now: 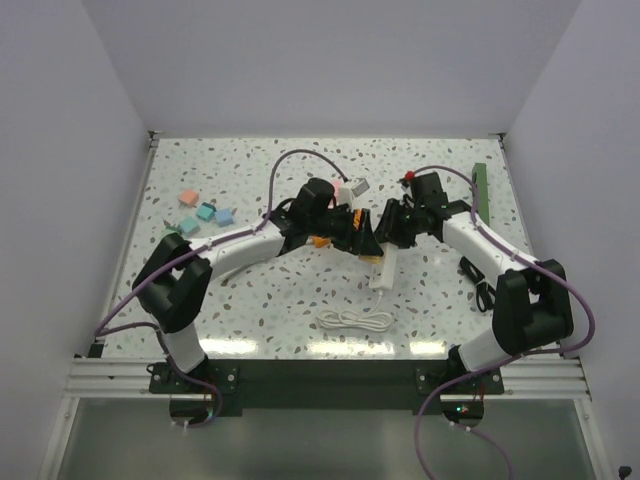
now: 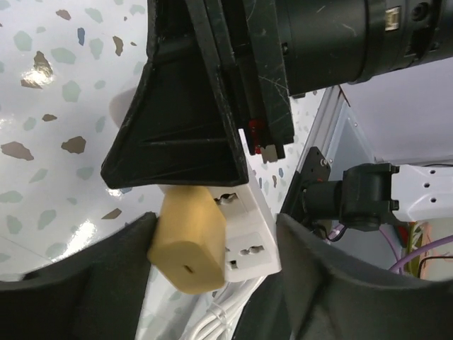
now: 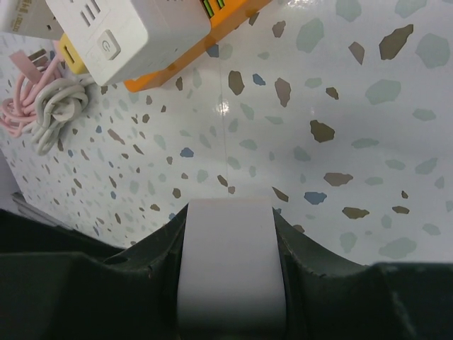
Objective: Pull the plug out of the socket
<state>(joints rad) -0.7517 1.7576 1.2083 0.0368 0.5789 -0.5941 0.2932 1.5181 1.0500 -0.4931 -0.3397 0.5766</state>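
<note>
At the middle of the table (image 1: 250, 300) the two arms meet nose to nose. From where I stand, the left gripper (image 2: 212, 234) has its jaws spread wide, with the yellow plug (image 2: 185, 244) and the white power strip (image 2: 249, 227) both sitting in the gap. One black finger (image 2: 85, 283) touches the back of the plug. The other sits just beside the strip's far edge, and I see no firm pinch on either.

The plug is seated in a socket on the strip's face. Two more sockets on that face show nothing in them.

Facing it, the right gripper (image 3: 230, 212) is clamped on the strip, its jaws pressed to both long sides. The strip runs on toward the near edge, and its white cable (image 1: 355, 320) lies coiled on the tabletop near its end.

Farther out, the right wrist view shows a white block with a round button (image 3: 106, 42) resting on an orange piece, beside a tangle of pink and grey cords (image 3: 42, 99). Small coloured blocks (image 1: 205, 212) lie well off to the left.
</note>
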